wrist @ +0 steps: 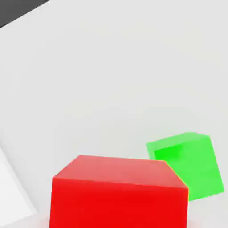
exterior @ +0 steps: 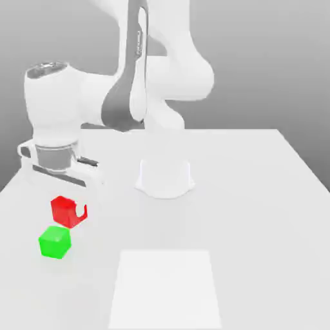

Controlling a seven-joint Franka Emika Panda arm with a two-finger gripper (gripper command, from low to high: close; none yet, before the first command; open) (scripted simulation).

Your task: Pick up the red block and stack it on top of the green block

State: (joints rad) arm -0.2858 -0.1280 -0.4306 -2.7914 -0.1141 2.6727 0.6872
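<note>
The red block (exterior: 63, 211) (wrist: 118, 193) sits between the fingers of my gripper (exterior: 71, 205), which is shut on it; one white finger overlaps the block's side facing the exterior view's right. The hand hangs straight above it near the table's edge at the exterior view's left. The green block (exterior: 54, 242) (wrist: 189, 164) rests on the white table just in front of the red block, slightly toward the exterior view's left, with a narrow gap between them. In the hand view the red block looms close and the green block lies beyond it, to the right.
The arm's round white base (exterior: 164, 177) stands mid-table behind the blocks. A pale rectangular patch (exterior: 166, 290) lies on the white table (exterior: 258, 213) toward the front. The table's edge runs close by the blocks at the exterior view's left.
</note>
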